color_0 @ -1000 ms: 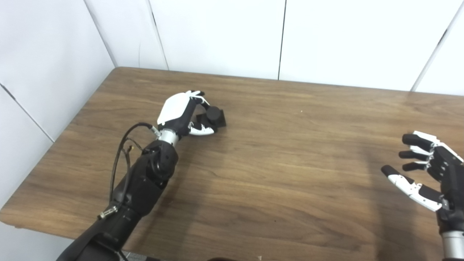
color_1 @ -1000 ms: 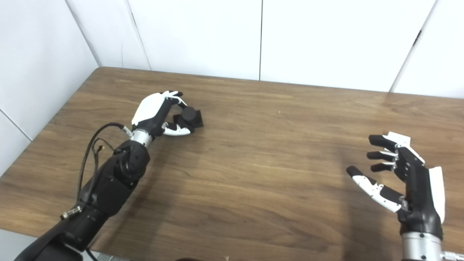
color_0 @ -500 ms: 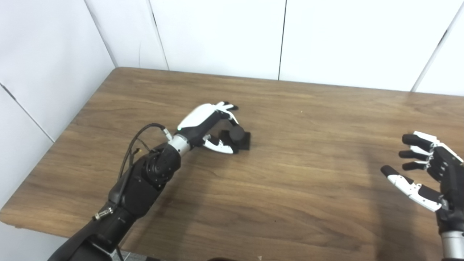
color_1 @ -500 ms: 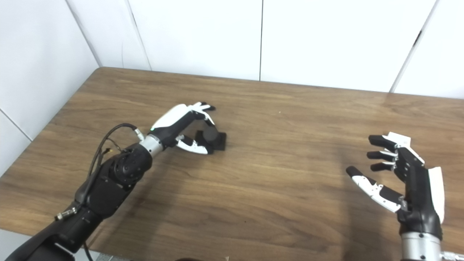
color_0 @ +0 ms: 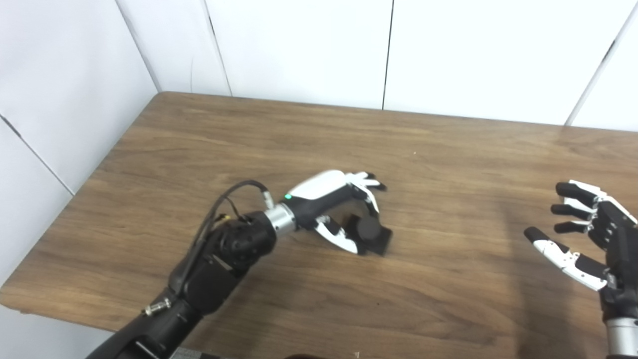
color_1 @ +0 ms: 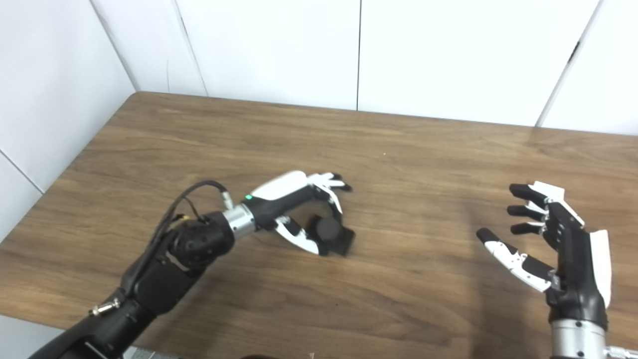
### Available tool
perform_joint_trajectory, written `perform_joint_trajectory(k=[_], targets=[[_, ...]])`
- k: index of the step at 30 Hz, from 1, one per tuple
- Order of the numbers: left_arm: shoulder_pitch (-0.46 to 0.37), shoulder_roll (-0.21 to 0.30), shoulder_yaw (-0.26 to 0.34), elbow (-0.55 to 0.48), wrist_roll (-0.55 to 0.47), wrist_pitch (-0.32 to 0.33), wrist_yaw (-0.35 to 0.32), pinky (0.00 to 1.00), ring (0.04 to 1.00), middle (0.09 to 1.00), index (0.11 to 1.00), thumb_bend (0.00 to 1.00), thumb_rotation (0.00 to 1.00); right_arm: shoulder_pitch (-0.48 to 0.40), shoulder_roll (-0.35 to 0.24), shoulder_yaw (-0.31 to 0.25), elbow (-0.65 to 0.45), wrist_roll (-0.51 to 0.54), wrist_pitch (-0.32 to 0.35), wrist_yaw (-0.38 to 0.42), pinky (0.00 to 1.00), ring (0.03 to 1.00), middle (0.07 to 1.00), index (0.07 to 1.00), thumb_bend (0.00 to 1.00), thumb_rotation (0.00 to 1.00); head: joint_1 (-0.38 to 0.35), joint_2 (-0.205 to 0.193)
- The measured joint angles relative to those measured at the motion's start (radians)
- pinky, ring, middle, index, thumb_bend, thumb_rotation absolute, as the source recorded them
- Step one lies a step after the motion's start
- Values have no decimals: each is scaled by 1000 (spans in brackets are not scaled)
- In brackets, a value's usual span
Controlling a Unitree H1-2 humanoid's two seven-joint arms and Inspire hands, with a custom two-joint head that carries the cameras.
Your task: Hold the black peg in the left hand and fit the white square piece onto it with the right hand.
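- My left hand (color_0: 333,199) has its fingers and thumb curled round the black peg (color_0: 369,232), a short round post on a flat square base, near the middle of the desk (color_0: 438,149) and a little toward its left edge and front edge
- I cannot tell whether the base rests on the wood or is lifted just off it; it sits very low either way
- My right hand (color_1: 553,244) hovers near the right edge of the desk, fingers spread apart, palm turned inward
- The white square piece shows only in part, behind the fingers of my right hand, so I cannot say whether that hand holds it
- I judge the peg stiff, light and fairly smooth plastic: it should not bend or bruise, but it could twist or slip in a loose pinch
- The best hold, as I see it, is on the flat sides of the square base, thumb against fingers, so the round post stays bare
- The post must be free and pointing up or toward my right hand, or the white piece will have nothing to slide onto
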Motion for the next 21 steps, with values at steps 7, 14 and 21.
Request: perform_joint_trajectory(k=[7, 14, 21], targets=[[12, -65, -41, -7, 12, -34, -11, 999, 992, 907, 489, 521, 76, 1, 1, -1, 3, 9, 0, -1, 537, 674, 755, 702, 521, 0, -3, 2], [26, -112, -73, -5, 32, -43, -4, 1000, 1000, 923, 489, 520, 79, 0, 1, -1, 4, 7, 0, -9, 523, 660, 749, 698, 522, 1, -12, 11], [40, -147, -97, 13, 34, -68, 10, 1000, 1000, 930, 490, 520, 80, 0, 0, -1, 4, 3, 0, -15, 526, 659, 746, 693, 525, 37, -18, 15]])
